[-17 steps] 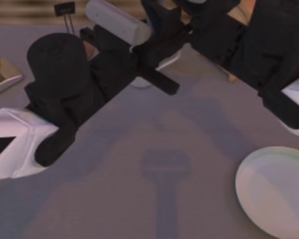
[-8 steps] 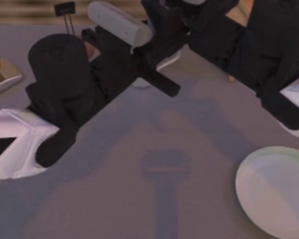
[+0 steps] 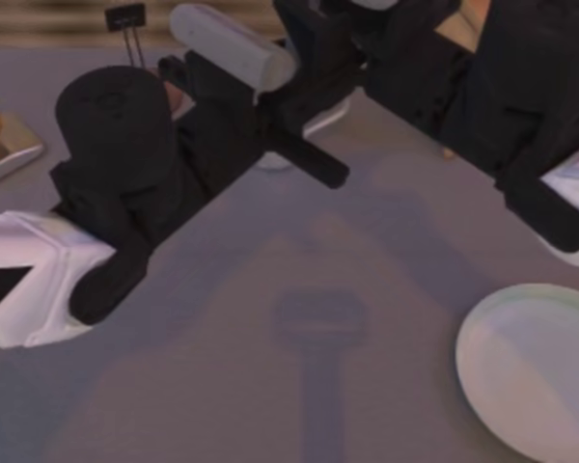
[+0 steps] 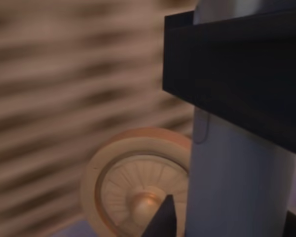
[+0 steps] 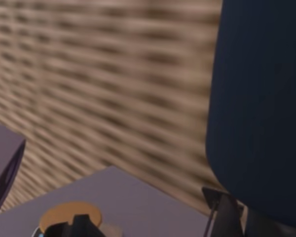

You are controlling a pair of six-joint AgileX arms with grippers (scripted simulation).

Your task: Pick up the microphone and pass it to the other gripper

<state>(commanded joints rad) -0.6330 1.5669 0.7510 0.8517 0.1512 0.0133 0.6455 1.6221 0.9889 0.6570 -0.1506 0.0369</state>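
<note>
The microphone [image 3: 227, 40] is held up off the table at the back centre. Only its silver-grey handle shows from above. My left gripper [image 3: 261, 96] is shut on that handle [image 4: 237, 173], one fingertip [image 4: 165, 217] showing beside it. My right gripper [image 3: 314, 58] comes in from the right and meets the microphone. A black finger [image 4: 237, 74] of it lies across the handle above the left gripper's hold. The dark navy head [image 5: 261, 98] looms close in the right wrist view, and one right fingertip [image 5: 81, 224] shows beside it, the other further off to the side.
A white plate [image 3: 531, 371] lies at the front right. A black clip on a thin stem [image 3: 125, 17] stands at the back left. A golden object on a silver tray [image 3: 5, 145] sits at the left edge. A round wooden piece [image 4: 133, 182] stands behind the microphone.
The microphone and both grippers have crept a little toward each other, then held almost still. No grip has visibly changed.
</note>
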